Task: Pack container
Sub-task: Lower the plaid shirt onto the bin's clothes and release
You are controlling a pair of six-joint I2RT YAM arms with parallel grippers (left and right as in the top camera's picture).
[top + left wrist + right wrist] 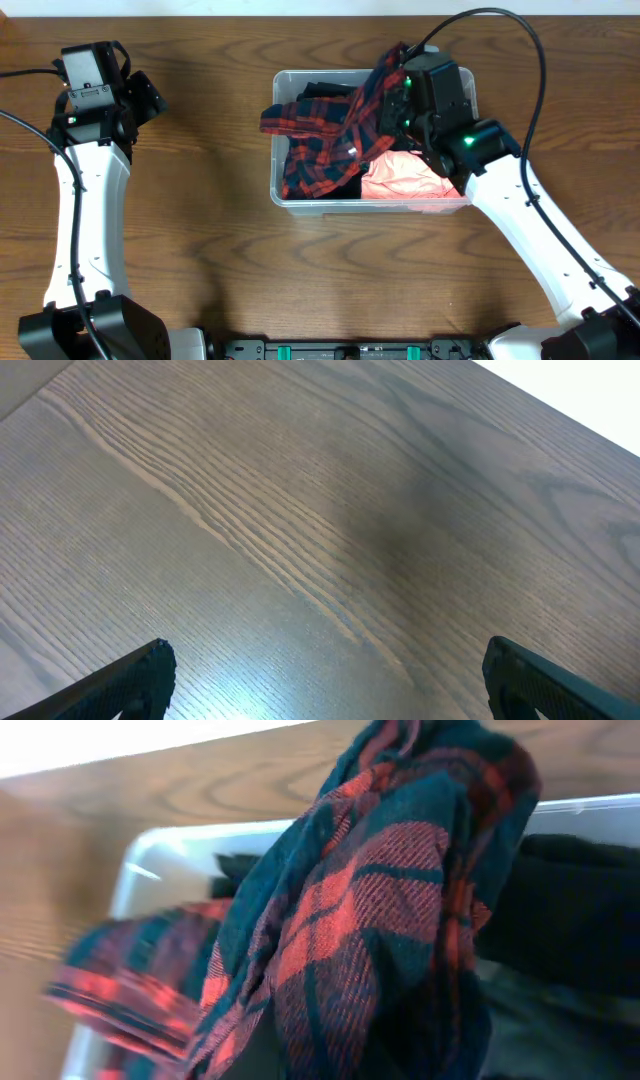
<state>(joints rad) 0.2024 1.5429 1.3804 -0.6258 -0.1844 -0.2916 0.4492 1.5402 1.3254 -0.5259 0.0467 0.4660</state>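
The clear plastic container (276,190) sits at the table's middle right and also shows in the right wrist view (150,855). It holds a red-and-navy plaid shirt (320,150), a pink garment (405,178) and a dark garment (322,90). My right gripper (398,98) is over the container's right side, with part of the plaid shirt (380,920) bunched up and draped from it. The cloth hides its fingers. My left gripper (325,675) is open and empty above bare wood at the far left (143,97).
The wooden table (200,250) surrounds the container. The table's far edge shows as a white strip in the left wrist view (590,400). The right arm (540,230) reaches in from the front right.
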